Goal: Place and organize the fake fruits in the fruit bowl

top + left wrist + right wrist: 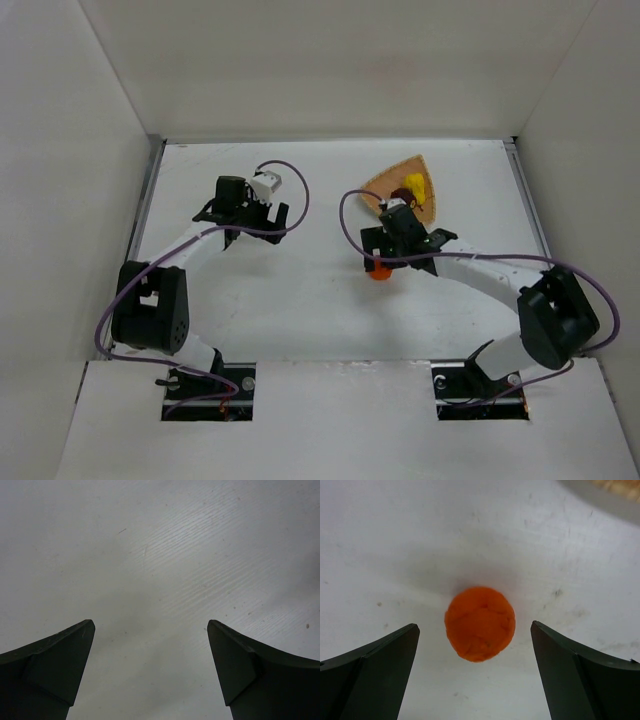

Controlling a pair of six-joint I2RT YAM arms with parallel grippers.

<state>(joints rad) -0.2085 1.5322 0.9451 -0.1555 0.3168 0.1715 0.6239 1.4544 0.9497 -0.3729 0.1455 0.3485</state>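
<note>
Pear (417,187) in bowl (386,182); ball (379,272) on table (300,310), nr it

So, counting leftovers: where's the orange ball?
The orange ball lies on the table, right of centre in top view, beside the fruit bowl, within the open right hand.

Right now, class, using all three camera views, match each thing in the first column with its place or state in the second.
Column one:
1. orange ball
2. yellow fruit
3. left hand

Column two:
a. open, above bare table
b. lying in the fruit bowl
c. on the table, within the open right hand

Pairs: 1-c, 2-b, 3-a
</note>
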